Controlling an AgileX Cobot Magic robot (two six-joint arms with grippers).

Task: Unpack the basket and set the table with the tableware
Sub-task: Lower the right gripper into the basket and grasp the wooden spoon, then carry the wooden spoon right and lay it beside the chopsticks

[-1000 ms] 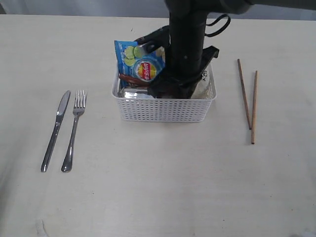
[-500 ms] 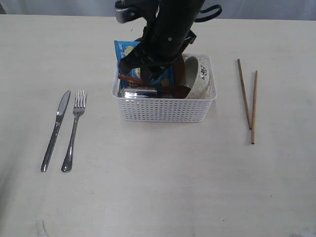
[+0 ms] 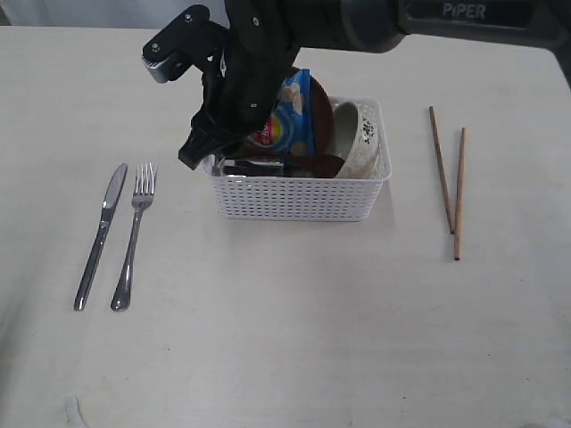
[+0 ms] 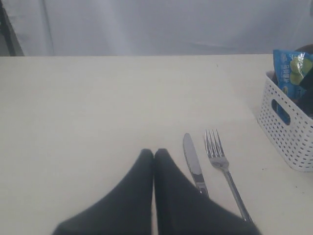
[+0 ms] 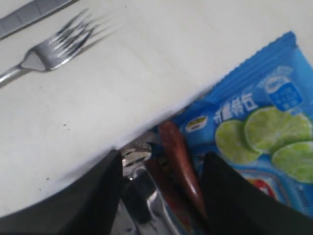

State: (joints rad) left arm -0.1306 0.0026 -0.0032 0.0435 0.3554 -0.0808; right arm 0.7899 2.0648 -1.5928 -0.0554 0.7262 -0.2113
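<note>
The pale cream bench (image 3: 285, 348) runs back to a grey backdrop. The white lattice basket (image 3: 294, 198) sits mid-bench, towards the far side.

A second ago the right arm stood deep in the middle of the basket with its fingers shut. It has since lifted and swung to the basket's near-left corner. The right fingers (image 5: 230, 196) now stand wide and hold nothing. The reddish-brown wooden spoon (image 5: 178, 161) lies in the gap between them, beside the steel cup (image 5: 137, 156). I take this as lining up on the spoon; nothing has left the basket in that time.

The left fingers (image 4: 154, 164) are pressed together and empty, well above the bench just left of the knife (image 3: 100, 236) and fork (image 3: 132, 241).

Knife and fork are already laid at the left, and the chopsticks (image 3: 442, 169) at the right. The patterned bowl (image 3: 361, 143), brown plate (image 3: 319, 111), cup and spoon are still packed on edge around the blue chips bag (image 3: 287, 120).
</note>
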